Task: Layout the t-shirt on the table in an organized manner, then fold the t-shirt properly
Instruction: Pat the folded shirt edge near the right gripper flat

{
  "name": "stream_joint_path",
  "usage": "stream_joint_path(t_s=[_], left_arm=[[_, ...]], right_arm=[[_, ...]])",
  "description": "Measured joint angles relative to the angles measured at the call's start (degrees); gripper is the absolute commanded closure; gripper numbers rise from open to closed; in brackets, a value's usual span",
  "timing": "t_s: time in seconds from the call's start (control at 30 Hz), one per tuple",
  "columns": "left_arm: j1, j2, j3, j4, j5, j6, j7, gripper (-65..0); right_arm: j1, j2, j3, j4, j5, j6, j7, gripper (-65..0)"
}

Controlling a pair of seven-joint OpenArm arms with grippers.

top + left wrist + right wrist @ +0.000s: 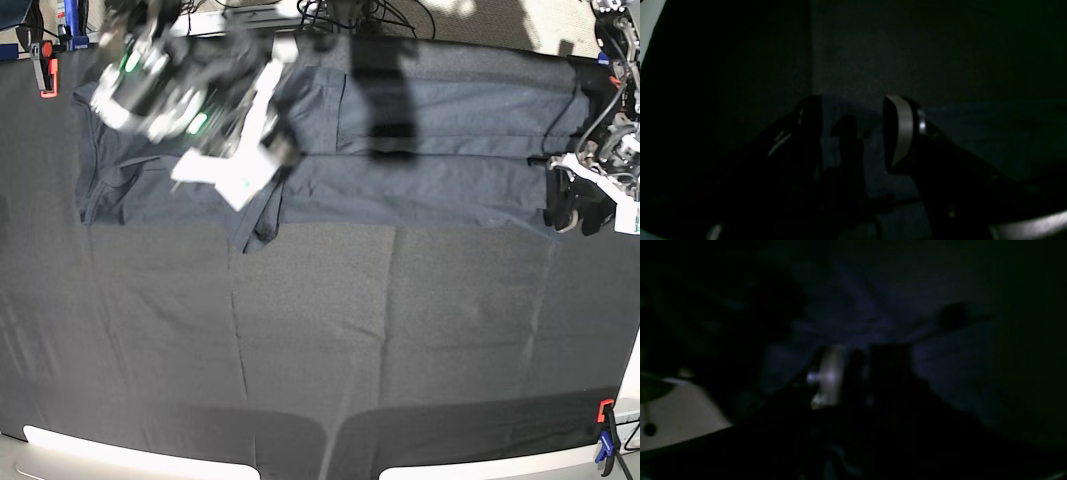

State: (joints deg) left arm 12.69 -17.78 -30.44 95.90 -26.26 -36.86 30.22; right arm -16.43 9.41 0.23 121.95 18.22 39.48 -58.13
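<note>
We see the t-shirt (420,150) spread across the bench (320,330) (far side); left gripper (853,133) jaws gape empty, right gripper (262,150) too blurred to tell; smooth before folding.

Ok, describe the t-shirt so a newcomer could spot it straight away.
Start with the wide black table. Along its far edge lies the t-shirt, spread sideways in a long band, between the two arms. Its dark navy-grey, softly wrinkled fabric sets it apart from the flatter black cloth with straight creases beneath.
</note>
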Motion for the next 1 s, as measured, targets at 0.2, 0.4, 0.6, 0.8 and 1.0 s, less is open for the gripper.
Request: stream_joint_path(t_s=[0.2,0.4,0.6,0.8,1.0], left_arm=[[0.0,0.0,0.0,0.0,0.0,0.0,0.0,-27.7],[0.0,0.0,0.0,0.0,0.0,0.0,0.0,-27.7],[0.0,0.0,0.0,0.0,0.0,0.0,0.0,-27.7],[0.0,0.0,0.0,0.0,0.0,0.0,0.0,-27.7],[0.0,0.0,0.0,0.0,0.0,0.0,0.0,-27.7]], right_arm=[[4.3,0.9,0.0,-8.2,2.2,0.1,0.1,-28.8],[9.9,0.9,-2.2,-15.5,3.9,0.1,-2.9,-28.7],[10.4,2.5,-5.7,-18.0,3.9,0.1,-6.5,-28.6],[10.6,2.8,-5.7,-18.0,0.4,-1.9,-6.5,-22.8],[10.6,2.8,-5.7,-18.0,-0.9,-1.9,-6.5,-11.0]])
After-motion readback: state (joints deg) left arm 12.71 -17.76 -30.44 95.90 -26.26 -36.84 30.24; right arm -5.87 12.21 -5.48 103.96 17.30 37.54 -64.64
